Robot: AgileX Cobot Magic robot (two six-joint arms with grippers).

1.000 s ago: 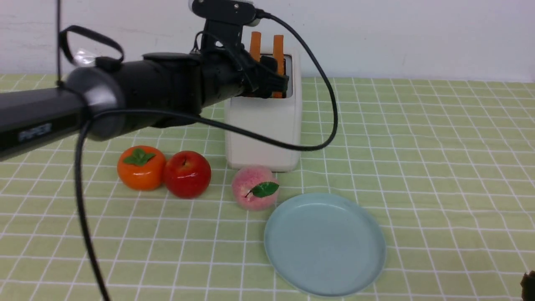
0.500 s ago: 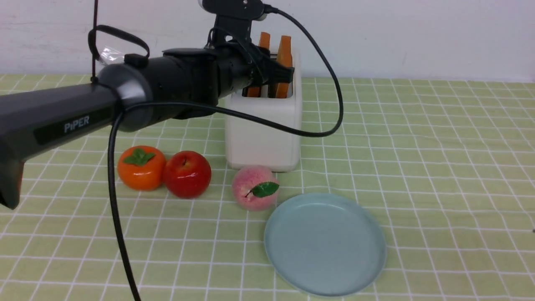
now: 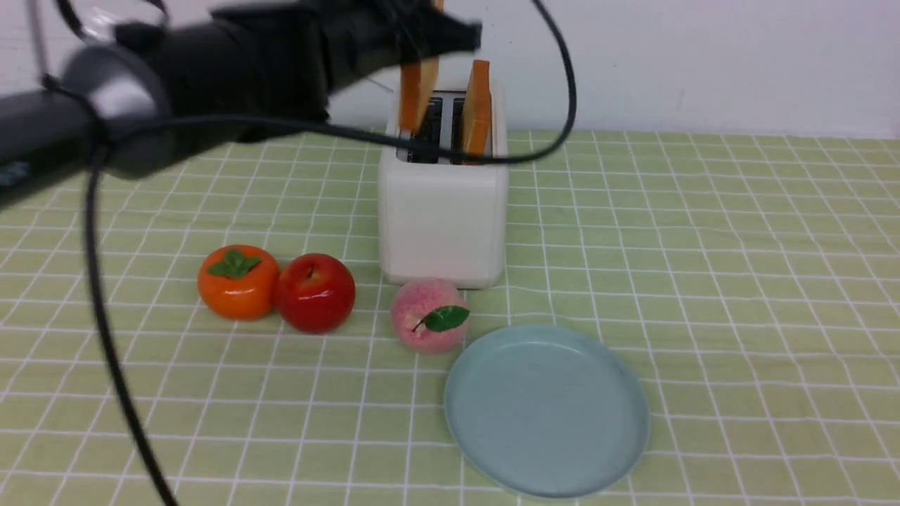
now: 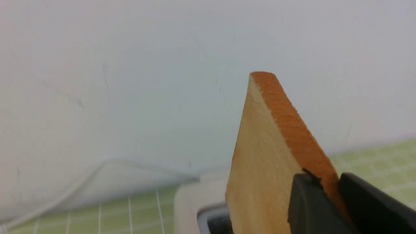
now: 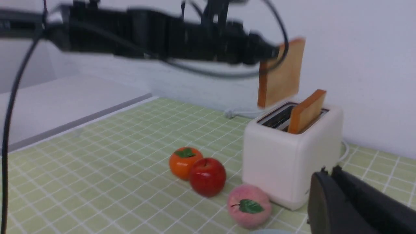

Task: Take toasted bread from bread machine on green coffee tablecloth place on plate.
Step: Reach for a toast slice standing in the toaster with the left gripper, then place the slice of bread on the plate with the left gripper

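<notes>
left hand (image 3: 436, 35), blurred and cropped, clamped on toast slice (image 3: 416, 98) above bread machine (image 3: 443, 211); right hand (image 5: 354, 201): grip unclear

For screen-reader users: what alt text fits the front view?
The left gripper holds one toast slice raised above the white toaster; the second slice stands in its slot. On the green checked cloth in front sit an orange fruit, apple, peach and blue plate.

No lettering could be read anywhere; a pale label (image 3: 15, 173) on the left arm (image 3: 211, 70), at nine o'clock in the front view, was blurred beyond reading.
</notes>
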